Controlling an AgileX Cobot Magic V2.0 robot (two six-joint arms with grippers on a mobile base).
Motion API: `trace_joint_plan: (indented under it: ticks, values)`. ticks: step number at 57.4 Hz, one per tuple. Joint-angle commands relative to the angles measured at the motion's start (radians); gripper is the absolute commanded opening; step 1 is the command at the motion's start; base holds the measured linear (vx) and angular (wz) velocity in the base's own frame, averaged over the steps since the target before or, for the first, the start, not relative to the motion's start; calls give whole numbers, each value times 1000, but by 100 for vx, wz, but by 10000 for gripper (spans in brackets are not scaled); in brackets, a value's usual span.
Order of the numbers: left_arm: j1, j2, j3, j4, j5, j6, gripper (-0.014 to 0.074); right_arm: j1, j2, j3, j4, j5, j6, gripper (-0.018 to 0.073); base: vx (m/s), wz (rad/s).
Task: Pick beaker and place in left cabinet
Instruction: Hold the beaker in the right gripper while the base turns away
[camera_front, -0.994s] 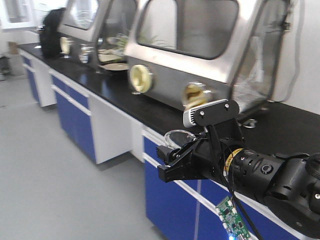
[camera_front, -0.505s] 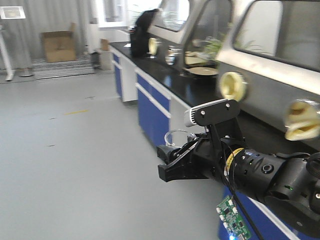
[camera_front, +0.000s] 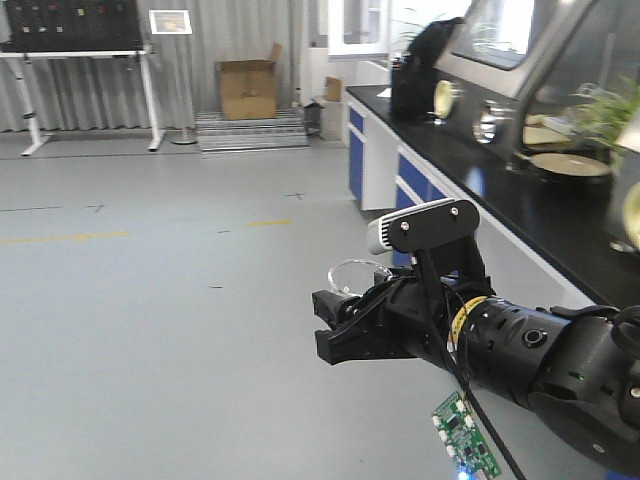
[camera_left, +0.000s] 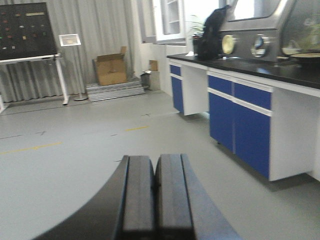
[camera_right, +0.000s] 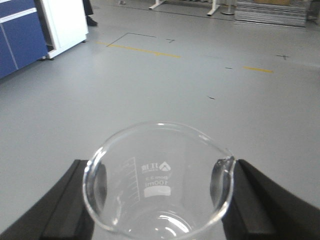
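View has swung left vs 0.5 s ago: open grey floor now fills most of the front cam. The lab bench w/ blue doors is pushed to the right side, and a black board has come into view at the far wall. R gripper sits at the same spot in frame, jaws pinching the beaker upright from both sides, above the floor; L gripper jaws pressed together.

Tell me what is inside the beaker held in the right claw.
Nothing shows inside the beaker: the glass is clear, with only its printed scale and the grey floor seen through it. Its base is cut off by the picture edge.
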Motion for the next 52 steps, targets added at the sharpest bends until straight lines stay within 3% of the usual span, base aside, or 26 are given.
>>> trace_joint_plan:
  ticks: [1,52]
  values:
    - [-1,-18,16,-7,-84,-3,1,-4,-35,-35,-4,-73,0,-4,38,37]
    - [-1,-18,16,-7,-84,-3,1,-4,-35,-35,-4,-73,0,-4,51,14]
